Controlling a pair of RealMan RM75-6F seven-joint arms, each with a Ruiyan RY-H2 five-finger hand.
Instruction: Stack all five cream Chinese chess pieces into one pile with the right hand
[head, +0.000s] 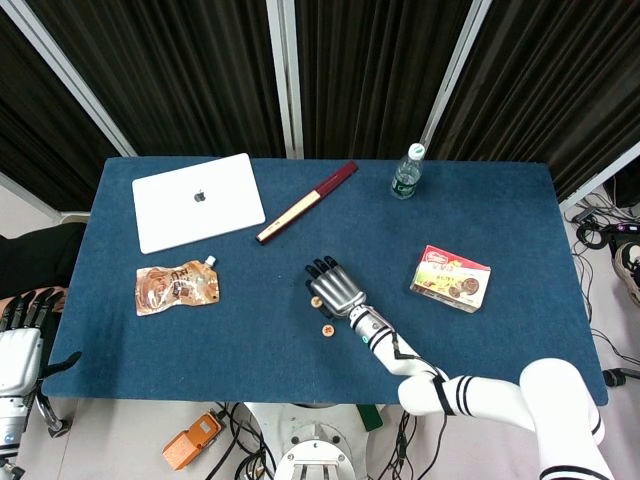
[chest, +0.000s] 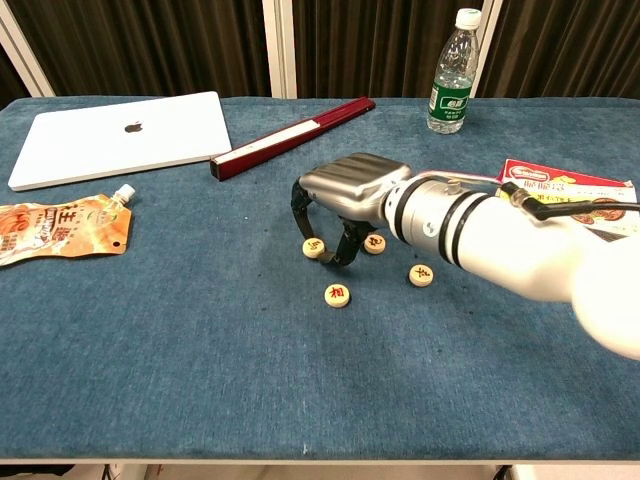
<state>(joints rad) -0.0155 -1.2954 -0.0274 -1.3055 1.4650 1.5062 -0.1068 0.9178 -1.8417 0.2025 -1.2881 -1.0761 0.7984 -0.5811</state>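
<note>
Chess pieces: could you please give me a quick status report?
Right hand arched over one chess piece, gripping it. Other pieces loose, nothing stacked. Left hand idle off table. Nothing in the way.

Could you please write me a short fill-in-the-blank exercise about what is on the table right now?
1. The white laptop has its lid ____.
2. The water bottle stands ____ on the table.
3. The right hand is over the chess pieces with its fingers pointing ____.

Missing words: closed; upright; down
</note>
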